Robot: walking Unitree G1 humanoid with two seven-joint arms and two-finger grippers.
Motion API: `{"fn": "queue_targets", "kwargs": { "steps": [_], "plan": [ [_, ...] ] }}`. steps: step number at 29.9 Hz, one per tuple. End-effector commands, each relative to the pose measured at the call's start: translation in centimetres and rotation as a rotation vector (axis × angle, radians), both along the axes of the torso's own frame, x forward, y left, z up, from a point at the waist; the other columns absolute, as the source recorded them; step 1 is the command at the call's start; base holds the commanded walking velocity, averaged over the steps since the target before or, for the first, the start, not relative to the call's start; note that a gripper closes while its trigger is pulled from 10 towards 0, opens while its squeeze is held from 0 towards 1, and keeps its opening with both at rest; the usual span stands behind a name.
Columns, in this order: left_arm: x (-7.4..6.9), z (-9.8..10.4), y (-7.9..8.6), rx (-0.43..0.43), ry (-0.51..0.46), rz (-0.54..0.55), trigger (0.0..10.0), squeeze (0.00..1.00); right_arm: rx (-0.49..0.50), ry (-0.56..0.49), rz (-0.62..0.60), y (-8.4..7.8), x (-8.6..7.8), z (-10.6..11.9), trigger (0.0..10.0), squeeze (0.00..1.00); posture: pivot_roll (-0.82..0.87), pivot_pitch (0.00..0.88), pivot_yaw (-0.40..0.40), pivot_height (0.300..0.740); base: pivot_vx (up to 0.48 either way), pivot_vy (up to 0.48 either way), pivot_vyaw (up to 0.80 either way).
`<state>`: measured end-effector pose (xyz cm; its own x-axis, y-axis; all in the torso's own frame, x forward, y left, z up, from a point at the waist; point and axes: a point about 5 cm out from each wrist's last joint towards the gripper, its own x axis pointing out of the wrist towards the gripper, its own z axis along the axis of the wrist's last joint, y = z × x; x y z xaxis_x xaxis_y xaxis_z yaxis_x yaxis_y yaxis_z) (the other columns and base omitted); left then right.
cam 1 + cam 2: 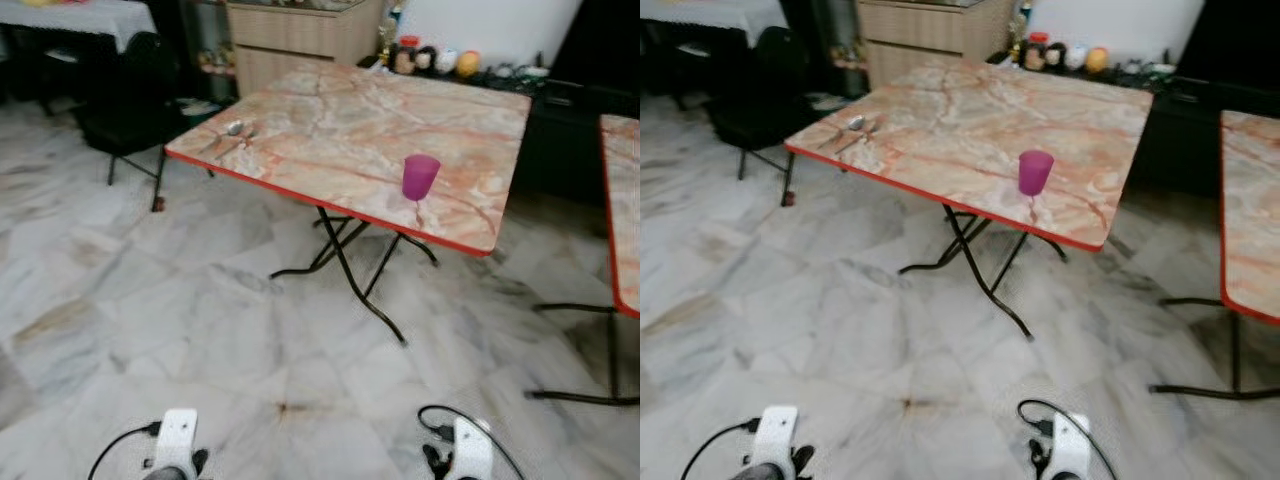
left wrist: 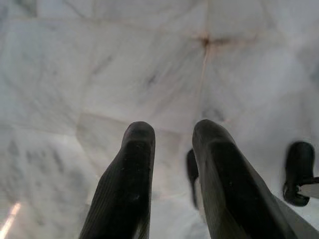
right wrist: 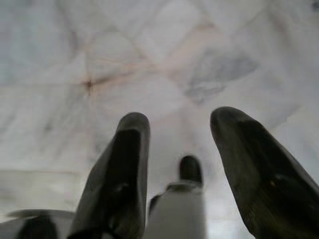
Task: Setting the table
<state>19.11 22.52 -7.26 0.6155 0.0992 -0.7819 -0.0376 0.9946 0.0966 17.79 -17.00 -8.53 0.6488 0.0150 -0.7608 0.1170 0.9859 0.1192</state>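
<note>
A folding table [image 1: 330, 120] with a marble-pattern top and red edge stands ahead of me. A purple cup [image 1: 420, 177] sits upright near its front right edge. A spoon [image 1: 232, 130] and other cutlery lie at its left corner. Both arms hang low over the floor, far from the table. My left gripper [image 2: 172, 132] is open, its black fingers [image 2: 132, 169] apart with only floor tiles between them. My right gripper [image 3: 182, 124] is open too, with nothing between its fingers [image 3: 122, 169].
A second table [image 1: 622, 200] of the same kind stands at the right. A black chair [image 1: 130, 110] is left of the table, a wooden cabinet [image 1: 300, 40] behind it. Small ornaments [image 1: 435, 62] line a dark shelf at the back. Marble floor [image 1: 200, 330] lies between me and the table.
</note>
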Motion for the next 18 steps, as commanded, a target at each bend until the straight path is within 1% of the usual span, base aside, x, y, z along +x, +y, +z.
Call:
{"fn": "queue_targets", "kwargs": {
  "steps": [1, 10, 18],
  "plan": [
    [0.55, 0.11, -0.73, -0.01, -0.01, -0.013, 10.0, 0.0, -0.027, 0.003, -0.015, -1.13, -0.02, 0.09, 10.0, 0.0, 0.02, 0.0, 0.0, 0.74, 0.0, 0.382, -0.69],
    [0.48, 0.08, -0.73, -0.009, -0.009, -0.013, 10.0, 0.0, -0.028, 0.004, -0.012, -1.08, -0.07, 0.06, 10.0, 0.0, 0.02, 0.0, 0.0, 0.74, 0.0, 0.367, -0.68],
    [0.52, 0.12, -0.77, -0.009, -0.019, -0.018, 10.0, 0.0, -0.03, -0.007, -0.015, -1.08, -0.01, 0.12, 10.0, 0.0, 0.02, 0.0, 0.0, 0.74, 0.0, 0.0, 0.0]
  ]
}}
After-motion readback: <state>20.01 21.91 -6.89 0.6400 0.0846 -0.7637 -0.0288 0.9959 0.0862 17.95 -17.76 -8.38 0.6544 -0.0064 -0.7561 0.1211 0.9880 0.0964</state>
